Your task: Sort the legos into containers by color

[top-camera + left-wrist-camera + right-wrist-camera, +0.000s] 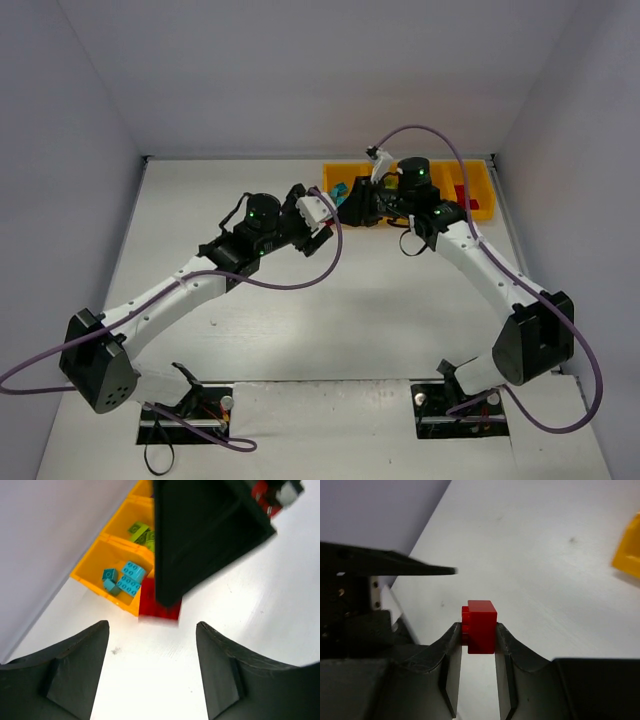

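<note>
Pinched in the closed right end effector (479, 636): the red brick (482, 616), just beside the tray (89, 566) at its left, teal end. Left end effector (151, 636) half open, empty — keep it back. Lift above the wall, carry right to the reds (460, 191) — release low.

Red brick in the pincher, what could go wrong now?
The right gripper pinches the red brick only at its fingertips, so it might twist or slip out. The open left gripper sits very close, so the arms could bump. The tray compartment beside it holds teal bricks; dropping red there would mix colours.
</note>
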Tool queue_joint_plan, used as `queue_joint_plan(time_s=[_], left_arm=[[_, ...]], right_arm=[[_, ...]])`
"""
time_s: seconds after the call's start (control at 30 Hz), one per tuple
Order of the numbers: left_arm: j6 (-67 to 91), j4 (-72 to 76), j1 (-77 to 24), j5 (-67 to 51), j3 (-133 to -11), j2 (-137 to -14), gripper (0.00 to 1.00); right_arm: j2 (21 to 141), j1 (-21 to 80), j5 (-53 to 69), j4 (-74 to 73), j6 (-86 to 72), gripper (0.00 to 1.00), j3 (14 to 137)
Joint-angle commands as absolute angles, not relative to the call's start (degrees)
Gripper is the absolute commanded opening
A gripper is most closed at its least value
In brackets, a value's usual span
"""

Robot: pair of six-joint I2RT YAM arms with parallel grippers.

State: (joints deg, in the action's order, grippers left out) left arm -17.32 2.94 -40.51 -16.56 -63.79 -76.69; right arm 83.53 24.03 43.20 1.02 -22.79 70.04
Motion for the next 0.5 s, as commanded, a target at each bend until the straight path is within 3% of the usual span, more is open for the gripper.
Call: queue_joint_plan(time_s=[0.0,0.1,0.13,0.3,0.47], left_arm=[[-10.6,10.4,-40.8,-9.3,-62.5,-73.6,0.64],[-4.5,10.3,-40.8,-1.9,-60.7,-71.6,0.65],[-0.9,9.1,-40.7,2.5,-60.3,-71.0,0.72],[8.9,-0.9,-40.4,11.3,-60.1,-67.4,0.88],[16.0,-11.1,-39.7,18.4,-58.4,-64.2,0.89]], right_arm=[[82.3,18.3,34.1,4.2,-19.4,0.0,70.9],[83.6,14.1,25.4,4.2,-17.8,0.0,71.3],[83.9,13.2,18.7,4.5,-17.4,0.0,71.6],[87.3,6.8,0.4,9.6,-18.6,0.0,71.1],[93.1,0.4,-9.7,14.0,-18.9,0.0,73.5]])
